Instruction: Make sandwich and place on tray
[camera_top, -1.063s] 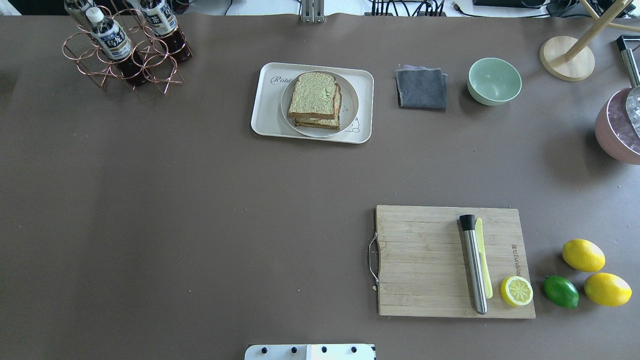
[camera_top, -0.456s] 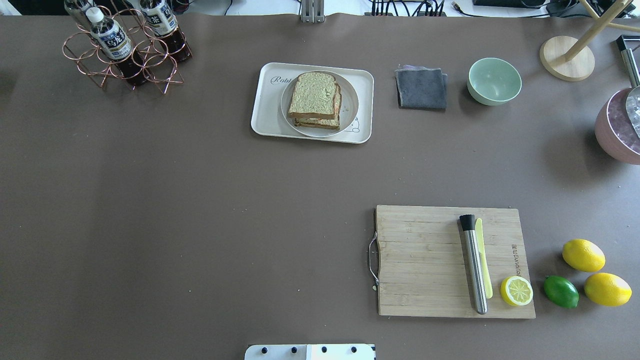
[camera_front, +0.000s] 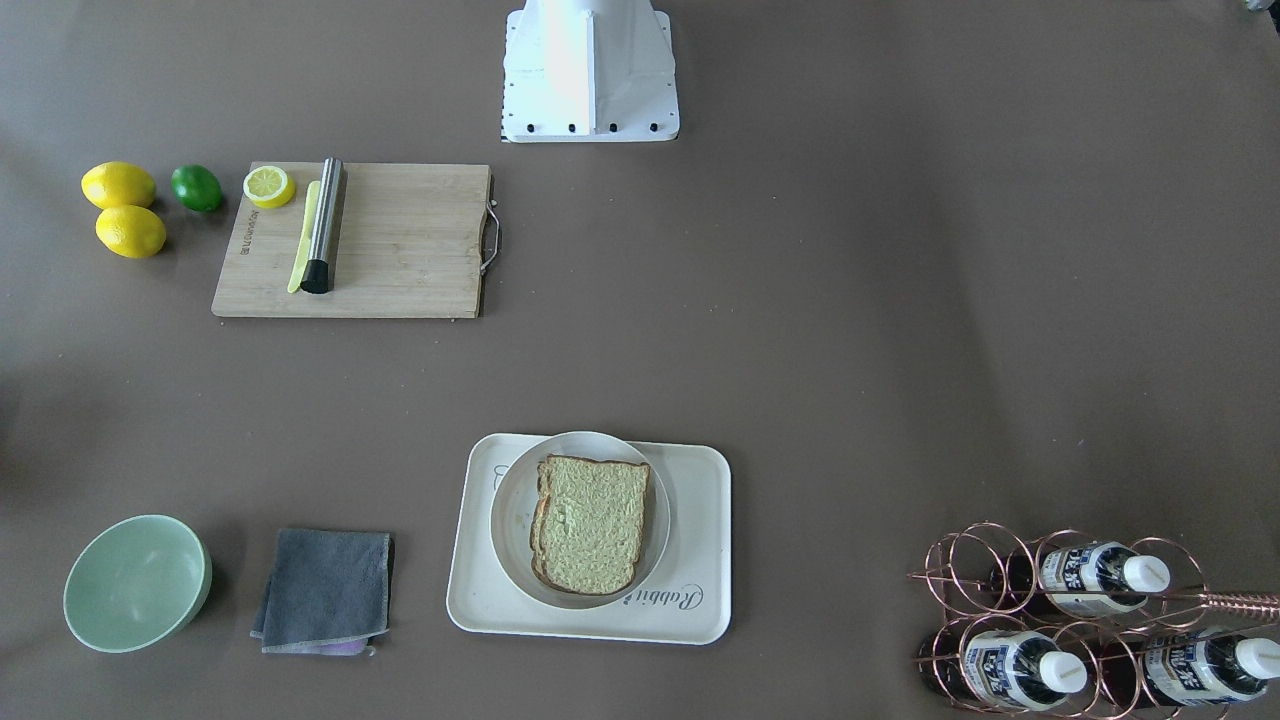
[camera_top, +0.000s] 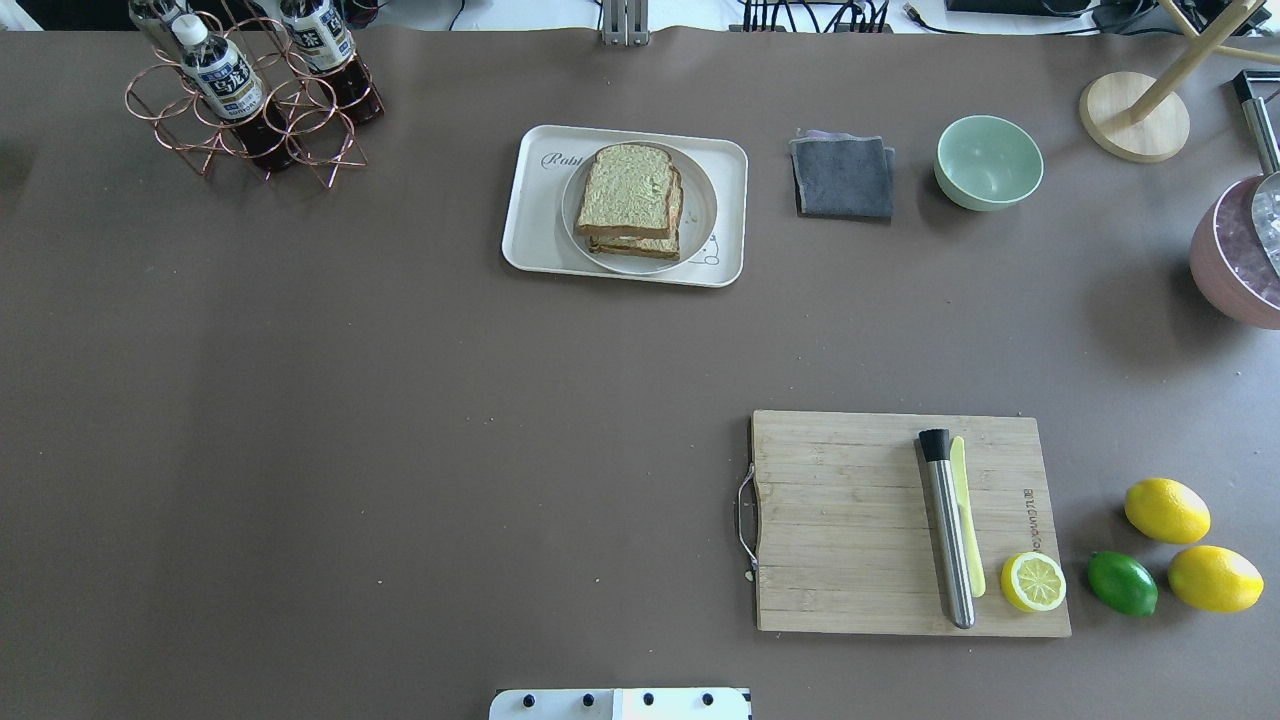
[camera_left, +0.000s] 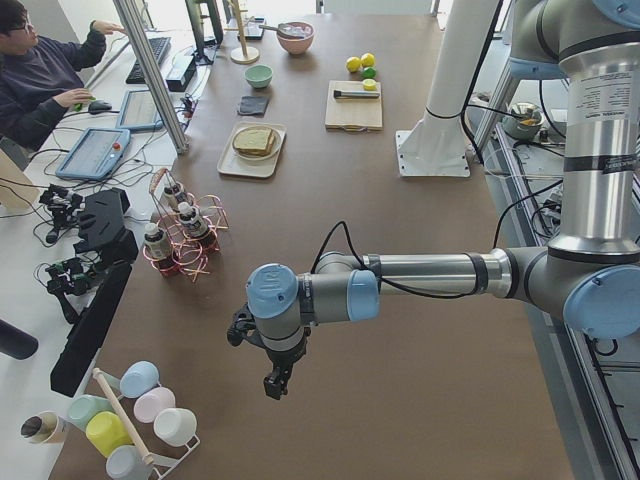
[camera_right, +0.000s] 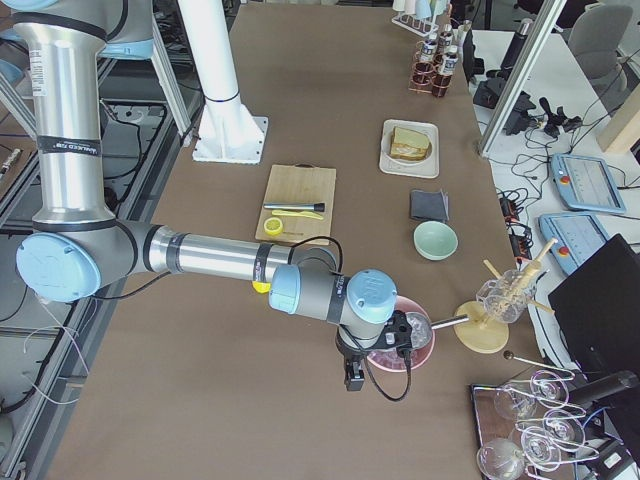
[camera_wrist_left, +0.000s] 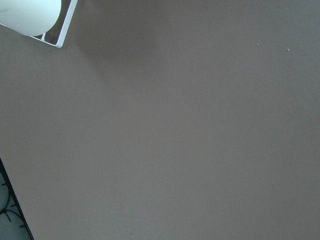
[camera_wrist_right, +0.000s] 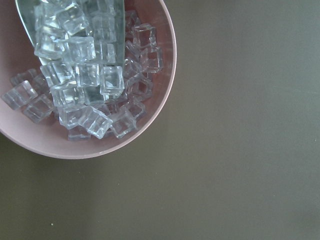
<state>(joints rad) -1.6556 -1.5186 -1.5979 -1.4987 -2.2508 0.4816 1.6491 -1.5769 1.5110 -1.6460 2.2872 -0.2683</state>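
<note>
The sandwich (camera_top: 630, 195) is two stacked bread slices with dark crust, lying on a round white plate (camera_top: 702, 205) that sits on the cream tray (camera_top: 530, 215) at the table's far middle. The egg is hidden between the slices. Sandwich (camera_front: 590, 522) and tray (camera_front: 705, 540) also show in the front-facing view. My left gripper (camera_left: 277, 385) hangs over bare table far from the tray, past the bottle rack. My right gripper (camera_right: 352, 378) hangs beside the pink ice bowl (camera_right: 402, 345). I cannot tell whether either gripper is open or shut.
A wooden cutting board (camera_top: 850, 520) holds a steel muddler (camera_top: 948, 530), a yellow knife and a lemon half (camera_top: 1033, 582). Two lemons (camera_top: 1166, 510) and a lime (camera_top: 1122, 583) lie beside it. A grey cloth (camera_top: 843, 177), a green bowl (camera_top: 988, 162) and a copper bottle rack (camera_top: 250, 95) stand at the back.
</note>
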